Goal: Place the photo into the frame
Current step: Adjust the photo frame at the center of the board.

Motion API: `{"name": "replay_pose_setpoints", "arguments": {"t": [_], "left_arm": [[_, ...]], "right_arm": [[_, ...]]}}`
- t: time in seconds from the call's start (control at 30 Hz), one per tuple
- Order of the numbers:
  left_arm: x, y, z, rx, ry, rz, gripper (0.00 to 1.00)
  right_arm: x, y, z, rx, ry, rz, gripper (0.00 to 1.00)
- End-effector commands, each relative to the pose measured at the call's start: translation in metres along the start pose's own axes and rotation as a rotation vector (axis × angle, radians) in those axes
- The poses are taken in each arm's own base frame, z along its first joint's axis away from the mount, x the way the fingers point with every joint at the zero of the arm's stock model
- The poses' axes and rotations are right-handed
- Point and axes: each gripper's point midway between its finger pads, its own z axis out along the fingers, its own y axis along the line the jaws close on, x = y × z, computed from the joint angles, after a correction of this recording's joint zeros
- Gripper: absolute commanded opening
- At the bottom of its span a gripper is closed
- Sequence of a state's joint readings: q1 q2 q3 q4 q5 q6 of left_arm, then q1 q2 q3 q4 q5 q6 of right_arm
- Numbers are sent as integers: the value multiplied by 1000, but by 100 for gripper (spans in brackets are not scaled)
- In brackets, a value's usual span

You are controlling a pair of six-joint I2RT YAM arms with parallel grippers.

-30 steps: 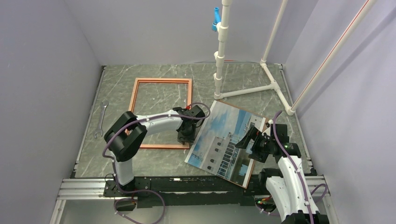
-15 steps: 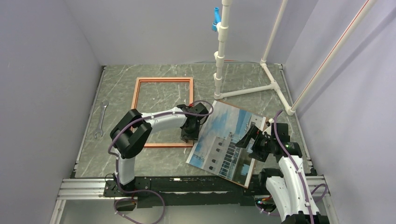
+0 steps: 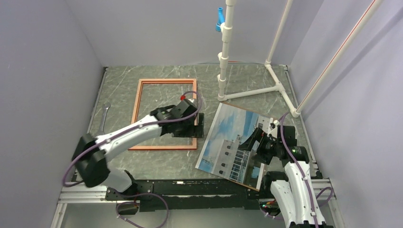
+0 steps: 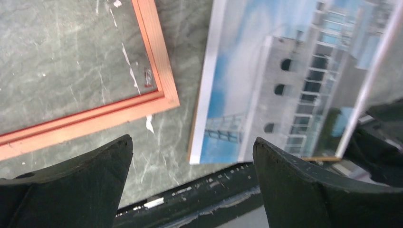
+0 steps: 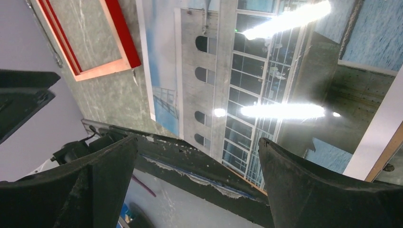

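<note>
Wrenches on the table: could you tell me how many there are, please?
1. The wrench lies left of the frame, near end hidden under the left arm; no others show.

Robotics test cell: plain lilac partition walls point(image 3: 47, 71) enclose a marble-pattern bench point(image 3: 161, 161), with a white pipe rig point(image 3: 222, 71) and an aluminium mounting rail point(image 3: 81, 190) carrying cabled robot arms point(image 3: 138, 129).

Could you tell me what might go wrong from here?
The photo overhangs the table at its near edge, so a push from the open right tool might slide it off. A brown edge shows under the photo; a grasp may lift both. The open left tool, by a corner of the frame, could nudge it.
</note>
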State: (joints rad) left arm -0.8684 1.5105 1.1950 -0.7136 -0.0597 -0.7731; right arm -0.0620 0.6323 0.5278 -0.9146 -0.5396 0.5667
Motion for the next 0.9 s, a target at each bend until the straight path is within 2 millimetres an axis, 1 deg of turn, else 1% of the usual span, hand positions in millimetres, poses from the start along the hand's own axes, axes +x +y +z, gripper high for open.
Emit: {"name": "replay_pose_setpoints", "arguments": {"t": [0.0, 0.07, 0.13, 0.17, 0.33, 0.4, 0.5, 0.6, 0.73, 0.87], "left_arm": [[17, -9, -33, 145, -5, -26, 99], [27, -15, -47, 239, -5, -35, 100], [38, -16, -58, 315, -10, -56, 100], [40, -18, -69, 366, -33, -66, 99], [62, -17, -89, 539, -66, -124, 99], [70, -11, -88, 567, -82, -137, 99], [71, -7, -92, 581, -103, -156, 99], [74, -11, -99, 603, -85, -150, 99], [75, -8, -103, 580, -77, -139, 100], [74, -10, -111, 603, -92, -113, 99]], "right_arm": [[2, 18, -17, -48, -7, -21, 100], [5, 22, -21, -66, -4, -16, 100], [8, 25, -24, -79, -2, -16, 100], [9, 25, -26, -81, -4, -17, 100], [16, 28, -34, -94, -15, -33, 100], [17, 28, -36, -100, -22, -36, 100], [24, 30, -38, -120, -10, -26, 100], [28, 35, -39, -157, -6, -12, 100], [29, 36, -43, -151, -11, -16, 100], [27, 37, -48, -142, -29, -27, 100]]}}
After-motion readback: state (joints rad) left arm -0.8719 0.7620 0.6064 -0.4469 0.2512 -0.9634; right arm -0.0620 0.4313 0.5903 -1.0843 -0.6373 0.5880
